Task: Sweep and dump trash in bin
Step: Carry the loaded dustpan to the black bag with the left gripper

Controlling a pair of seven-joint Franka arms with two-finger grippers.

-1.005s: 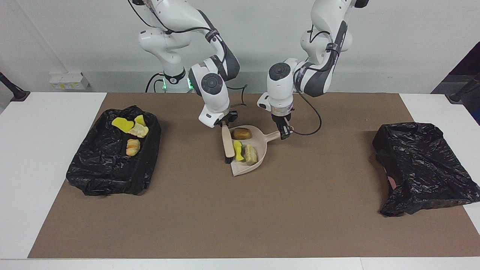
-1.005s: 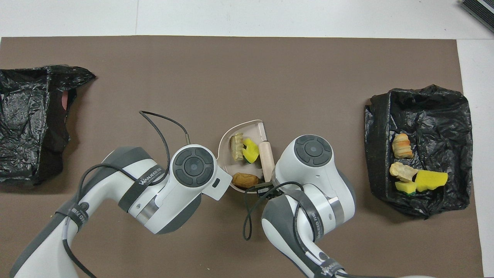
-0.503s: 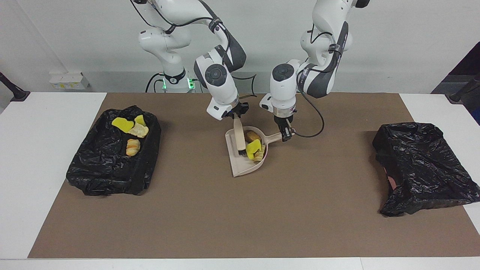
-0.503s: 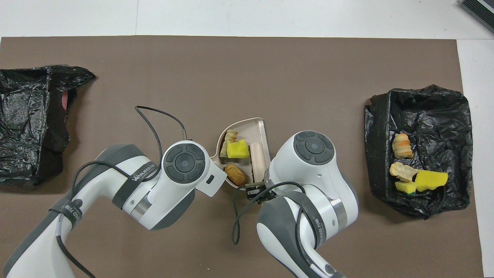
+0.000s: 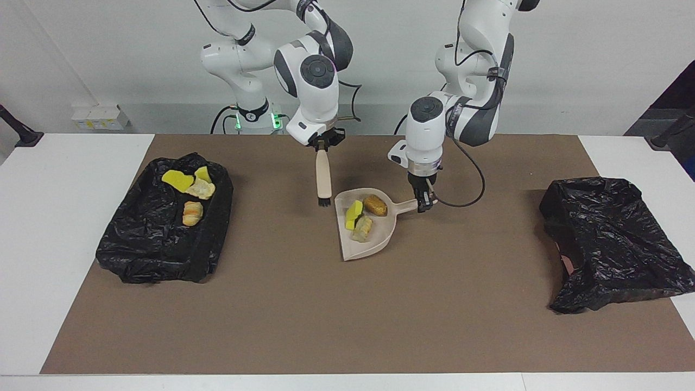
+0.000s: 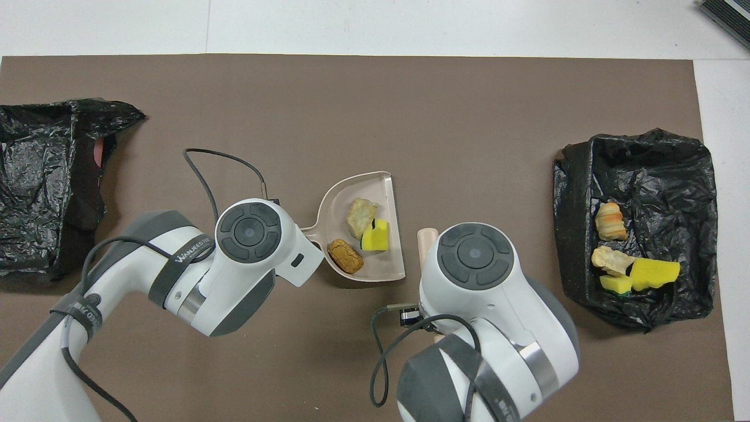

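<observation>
Trash: three lumps sit in the dustpan held by the left gripper; four lie in the bin. The right gripper, clamping the brush, hangs over the mat. Dumping remains.

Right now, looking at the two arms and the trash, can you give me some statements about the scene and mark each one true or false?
1. The dustpan holds three pieces of trash. True.
2. The right gripper holds the dustpan by its handle. False: it is shut on the brush; the left gripper holds the dustpan's handle.
3. The brush is up in the air, bristles down, beside the dustpan. True.
4. The bin at the right arm's end of the table is empty. False: four pieces lie in it, among them a yellow sponge chunk.
5. Loose trash lies on the brown mat. False: none shows there.
</observation>
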